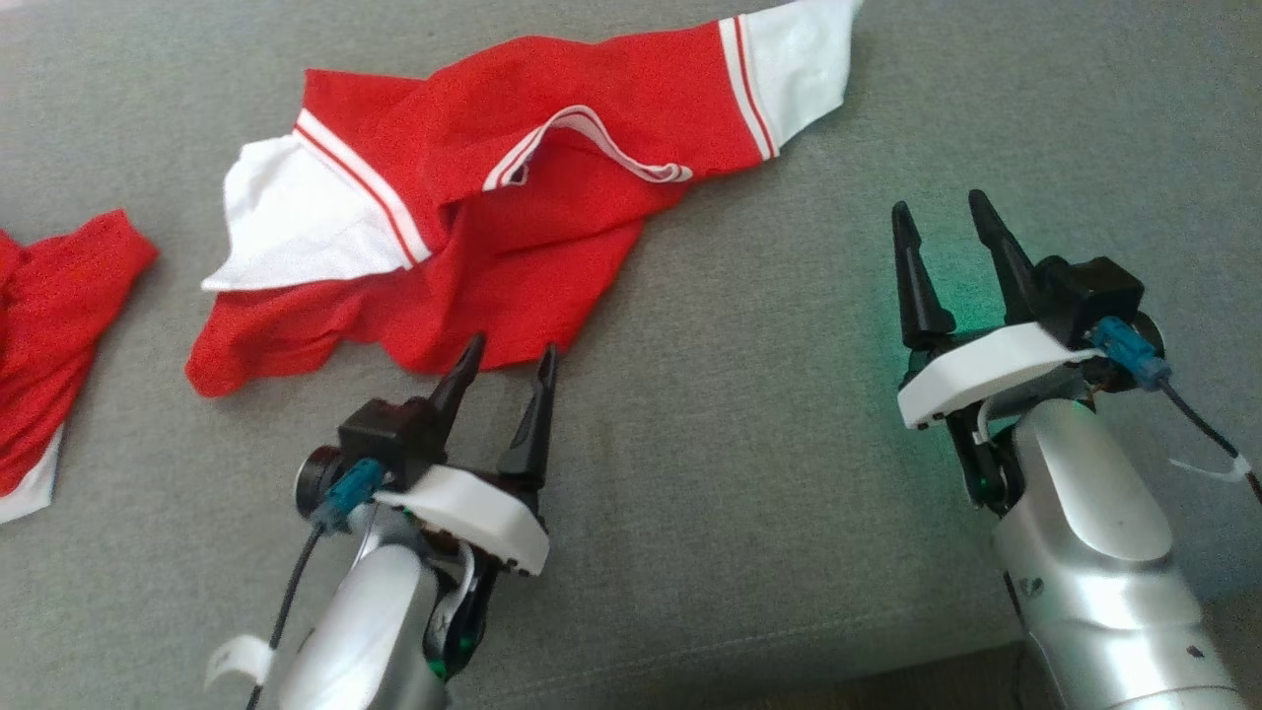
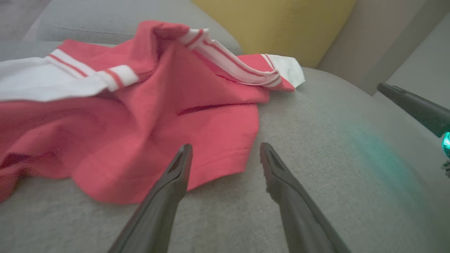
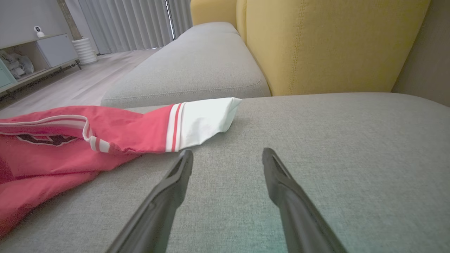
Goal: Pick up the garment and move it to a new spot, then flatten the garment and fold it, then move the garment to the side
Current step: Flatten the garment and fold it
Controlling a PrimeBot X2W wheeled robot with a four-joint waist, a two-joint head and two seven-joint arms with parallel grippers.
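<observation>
Garment (image 1: 552, 187): a red shirt with white sleeves and striped trim, lying crumpled and unfolded on the grey seat cushion (image 1: 789, 444) of a sofa. The left gripper (image 1: 513, 350) sits at the garment's near hem, its fingers spread apart and grasping nothing. In the left wrist view one finger overlaps the red hem and the other overlaps bare cushion just beside it. The right gripper (image 1: 937, 207) is well apart from the garment, off its right side. Its fingers are spread and empty, pointing past the white sleeve (image 3: 204, 119). A second red cloth (image 1: 49, 316) lies apart from the garment, off its left side. A yellow backrest (image 3: 334, 45) stands beyond the garment.
</observation>
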